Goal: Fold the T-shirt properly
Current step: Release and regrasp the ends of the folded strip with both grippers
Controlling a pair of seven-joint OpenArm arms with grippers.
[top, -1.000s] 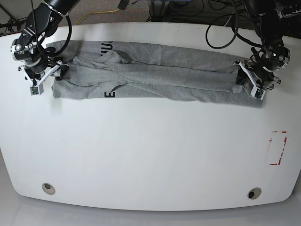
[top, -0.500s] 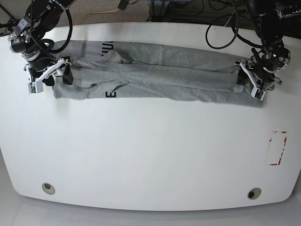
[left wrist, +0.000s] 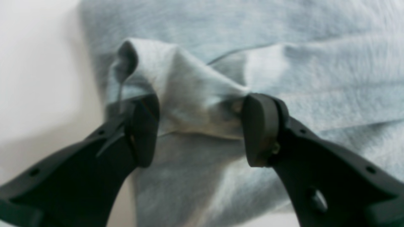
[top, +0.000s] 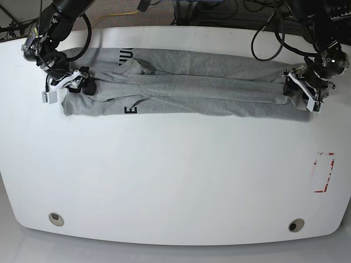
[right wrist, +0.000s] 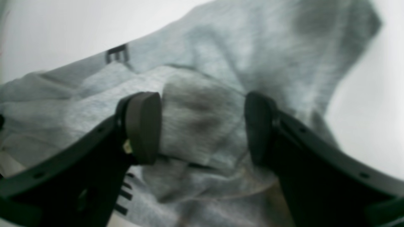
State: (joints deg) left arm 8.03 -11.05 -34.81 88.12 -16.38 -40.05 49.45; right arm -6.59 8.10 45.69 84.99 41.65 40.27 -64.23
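The heather-grey T-shirt [top: 192, 82] lies as a long narrow band across the far part of the white table, with black lettering [top: 128, 110] showing near its left end. At that left end my right gripper [top: 82, 86] sits low. In the right wrist view it [right wrist: 202, 129] is open, its fingers [right wrist: 142, 129] straddling a raised fold of the T-shirt [right wrist: 252, 47]. My left gripper [top: 300, 92] is at the band's right end. It [left wrist: 202, 129] is open too, and a bunched ridge of the T-shirt [left wrist: 284, 47] lies between its pads [left wrist: 262, 129] and touches them.
The white table [top: 175, 175] stretches bare towards the front, with two round holes [top: 55, 218] [top: 296, 225] near its front edge. A red-marked rectangle [top: 323, 172] is on its right side. Cables [top: 263, 33] hang behind the far edge.
The right gripper has turned and moved inward onto the shirt's left end. The left gripper has turned and shifted slightly outward at the right end. The shirt has barely moved.
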